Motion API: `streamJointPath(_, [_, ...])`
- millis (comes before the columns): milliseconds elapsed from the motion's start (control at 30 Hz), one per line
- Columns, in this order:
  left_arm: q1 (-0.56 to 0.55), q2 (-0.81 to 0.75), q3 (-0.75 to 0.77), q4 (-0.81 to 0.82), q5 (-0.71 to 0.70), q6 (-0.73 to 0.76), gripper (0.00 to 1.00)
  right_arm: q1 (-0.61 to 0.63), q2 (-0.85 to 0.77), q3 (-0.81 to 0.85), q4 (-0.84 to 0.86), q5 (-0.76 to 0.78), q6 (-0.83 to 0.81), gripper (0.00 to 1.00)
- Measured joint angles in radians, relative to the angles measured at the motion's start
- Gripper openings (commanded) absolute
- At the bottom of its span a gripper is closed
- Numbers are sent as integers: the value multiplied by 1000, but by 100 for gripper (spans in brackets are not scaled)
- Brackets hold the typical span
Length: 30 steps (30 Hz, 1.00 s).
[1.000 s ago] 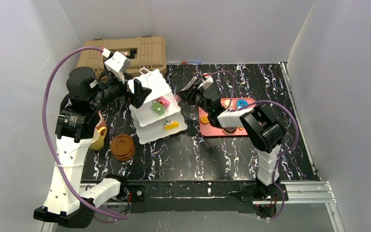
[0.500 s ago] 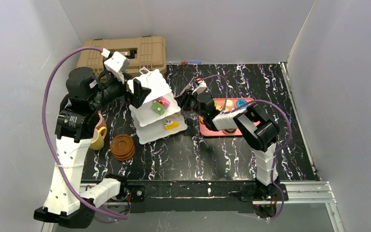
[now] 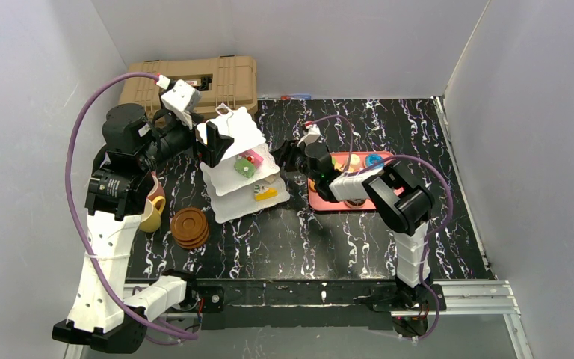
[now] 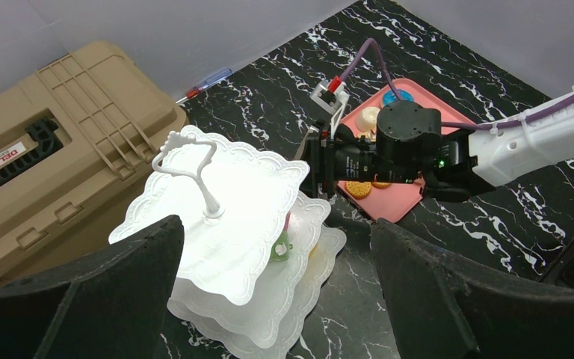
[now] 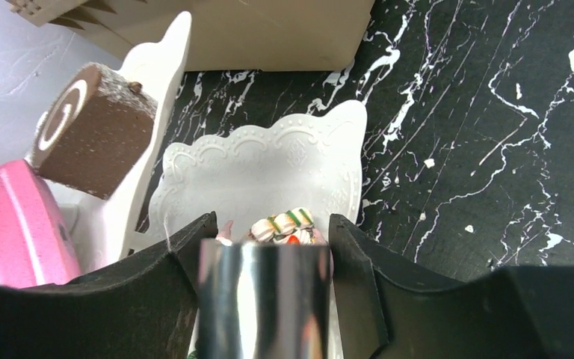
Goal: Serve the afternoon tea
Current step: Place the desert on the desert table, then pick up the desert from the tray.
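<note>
The white three-tier stand [image 3: 233, 134] [image 4: 232, 202] stands left of centre, with small pastries [image 3: 247, 163] on its tiers. My left gripper [image 3: 217, 140] [image 4: 274, 224] hangs open over its top tier and holds nothing. My right gripper [image 3: 285, 154] [image 5: 269, 224] reaches in level at the stand's right side, over a lower plate [image 5: 269, 168]. Its jaws are apart around a cream-topped pastry [image 5: 288, 223] with a shiny silver side, and contact is unclear. A brown swirl roll [image 5: 90, 127] and a pink cake [image 5: 4, 224] sit on the tier to the left. Brown saucers [image 3: 190, 227] and a yellow cup [image 3: 149, 217] sit near left.
The pink-red tray [image 3: 327, 203] [image 4: 400, 206], right of the stand, still carries several pastries, among them a blue ring [image 3: 374, 159]. The tan hard case [image 3: 228, 75] [image 4: 45, 149] fills the back left corner. A pen [image 3: 295, 96] lies by the back wall. Grey walls enclose the table.
My right gripper has moved down slightly beside the stand, and its jaws have widened around the pastry. The left arm has not moved.
</note>
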Motion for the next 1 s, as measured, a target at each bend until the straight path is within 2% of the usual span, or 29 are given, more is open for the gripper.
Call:
streamJointPath(200, [0,0,0,0,0,0,93,-21,-60,-26,4,-3,0,58])
streamJointPath(433, [0,0,0,0,0,-1,93,-55,-137,-70,6,9,-43,57])
streamJointPath(767, [0,0,0,1,1,-2,93,-69,-344,-128,-156,103,-293,57])
streamJointPath(1000, [0,0,0,1,8,-4,93,-173,-519,-254,-268,129,-431,58])
